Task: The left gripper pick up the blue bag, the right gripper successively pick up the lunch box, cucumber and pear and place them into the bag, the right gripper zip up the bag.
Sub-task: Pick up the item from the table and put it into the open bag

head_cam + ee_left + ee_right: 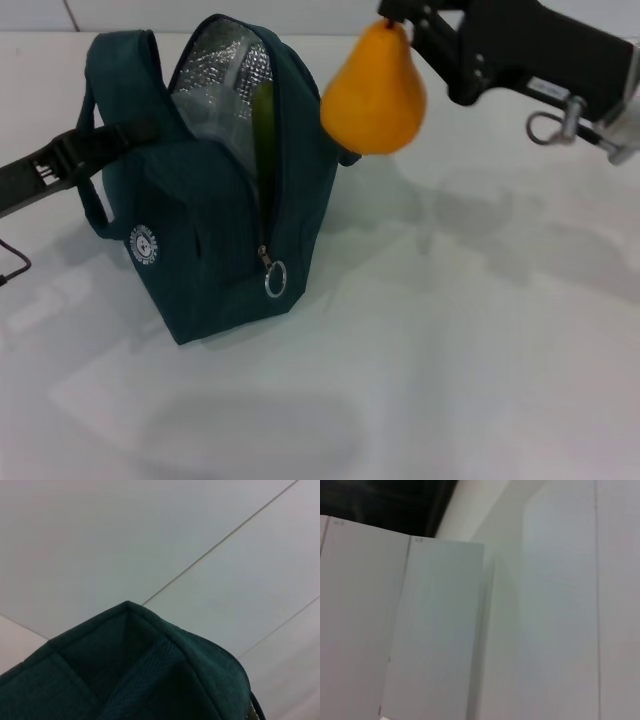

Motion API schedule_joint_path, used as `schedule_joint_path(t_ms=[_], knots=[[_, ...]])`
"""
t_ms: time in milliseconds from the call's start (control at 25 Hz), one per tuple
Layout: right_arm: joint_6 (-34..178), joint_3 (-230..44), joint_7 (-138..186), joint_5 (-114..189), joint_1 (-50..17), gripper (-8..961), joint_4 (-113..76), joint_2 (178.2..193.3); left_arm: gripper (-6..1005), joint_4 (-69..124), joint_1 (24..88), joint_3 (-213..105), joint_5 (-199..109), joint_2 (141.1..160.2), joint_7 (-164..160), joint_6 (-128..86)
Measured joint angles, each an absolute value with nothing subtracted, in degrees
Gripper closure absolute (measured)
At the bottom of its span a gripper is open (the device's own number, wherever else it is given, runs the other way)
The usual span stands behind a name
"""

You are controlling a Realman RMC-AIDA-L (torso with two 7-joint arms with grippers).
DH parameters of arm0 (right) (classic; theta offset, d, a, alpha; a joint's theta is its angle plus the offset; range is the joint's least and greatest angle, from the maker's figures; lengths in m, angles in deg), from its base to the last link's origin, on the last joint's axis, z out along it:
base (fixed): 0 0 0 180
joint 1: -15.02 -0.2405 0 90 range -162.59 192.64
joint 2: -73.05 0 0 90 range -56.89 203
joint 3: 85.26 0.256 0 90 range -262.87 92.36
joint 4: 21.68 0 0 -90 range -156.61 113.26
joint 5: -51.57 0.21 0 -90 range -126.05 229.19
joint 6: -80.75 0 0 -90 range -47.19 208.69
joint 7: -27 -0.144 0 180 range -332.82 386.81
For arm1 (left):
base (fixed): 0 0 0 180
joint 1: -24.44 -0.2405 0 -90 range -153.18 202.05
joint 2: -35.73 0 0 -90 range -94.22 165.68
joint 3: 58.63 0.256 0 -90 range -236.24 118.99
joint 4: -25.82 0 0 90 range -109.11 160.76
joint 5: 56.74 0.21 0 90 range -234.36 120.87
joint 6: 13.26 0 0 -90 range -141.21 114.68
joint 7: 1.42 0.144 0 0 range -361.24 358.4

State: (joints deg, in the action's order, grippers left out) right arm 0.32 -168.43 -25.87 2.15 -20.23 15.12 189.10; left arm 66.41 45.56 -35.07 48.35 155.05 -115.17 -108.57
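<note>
The blue bag (215,230) stands on the white table with its top unzipped and the silver lining showing. The cucumber (265,125) stands on end inside the opening. My left gripper (112,142) reaches in from the left and is shut on the bag's handle; the left wrist view shows the bag's teal fabric (125,670) below a white surface. My right gripper (398,20) is shut on the top of the pear (375,92), which hangs in the air just right of the bag's open mouth. The lunch box is hidden from view.
The zip pull ring (276,280) hangs at the low end of the open zip on the bag's front. White table (470,330) spreads to the right and in front of the bag. The right wrist view shows only pale wall panels.
</note>
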Motion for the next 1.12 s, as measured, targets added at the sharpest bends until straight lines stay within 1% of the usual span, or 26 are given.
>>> schedule_joint_path(t_ms=[280,520,840,1120], knots=[[4.96,-170.53,-25.87,3.27,-26.6,932,14.62,189.29,958,66.39,45.49,-35.07,48.35,155.14,-114.77,-108.72],[9.09,-174.51,-25.29,6.81,-30.32,932,14.79,189.28,958,65.28,45.76,-35.18,48.34,155.17,-113.86,-108.72],[14.88,-180.65,-24.43,10.28,-33.21,923,14.58,189.24,958,64.24,46.27,-35.07,47.34,155.15,-113.1,-108.72],[18.39,-185.93,-22.34,12.64,-33.63,914,14.46,189.24,958,64.23,46.67,-34.99,47.25,155.19,-113.06,-108.87]])
